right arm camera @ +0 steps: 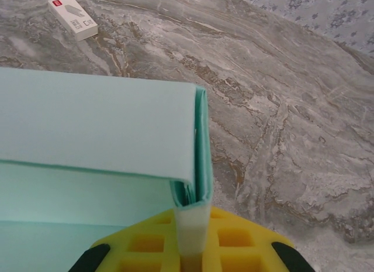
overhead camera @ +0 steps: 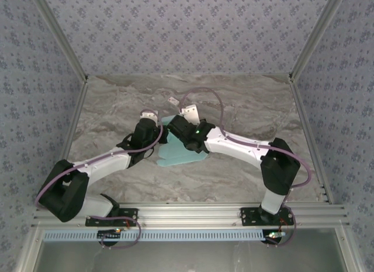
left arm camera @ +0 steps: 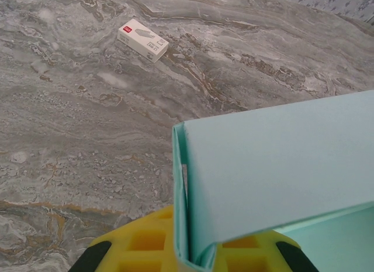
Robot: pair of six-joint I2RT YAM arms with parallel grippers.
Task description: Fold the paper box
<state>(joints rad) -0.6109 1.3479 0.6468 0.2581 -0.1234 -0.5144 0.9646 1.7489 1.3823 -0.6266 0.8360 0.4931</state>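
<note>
A: What has the left claw [left arm camera: 193, 251] got?

B: It is clenched on the paper box [left arm camera: 274, 167]. A folded corner of the pale blue card drops straight down between its yellow pads [left arm camera: 146, 243]. A broad panel slopes up and away to that claw's right.

A: And the right claw [right arm camera: 193, 243]?

B: It is grasping the same card. A folded edge, several layers thick, runs away from the claw, and its near end is pinched in the slot between that claw's pads. The rest of the sheet spreads out to its left.

A: So where does the box sit overall?

B: Between the two claws, which meet near the middle of the bench [overhead camera: 245, 108]. From overhead, the upper part of the card is caught at the claw tips. A wider, rounded part spreads toward the near edge of the bench, just below the claws. I cannot tell whether that lower part lies flat on the bench or hangs a little above it.

A: Anything else near them?

B: A small white carton [left arm camera: 143, 40] with a red mark lies flat on the marbled bench. It is beyond the left claw, well apart from the card. From the right claw it is also ahead and far to the left.

A: Is the card a closed box?

B: No. It is partly folded, with its panels open.
</note>
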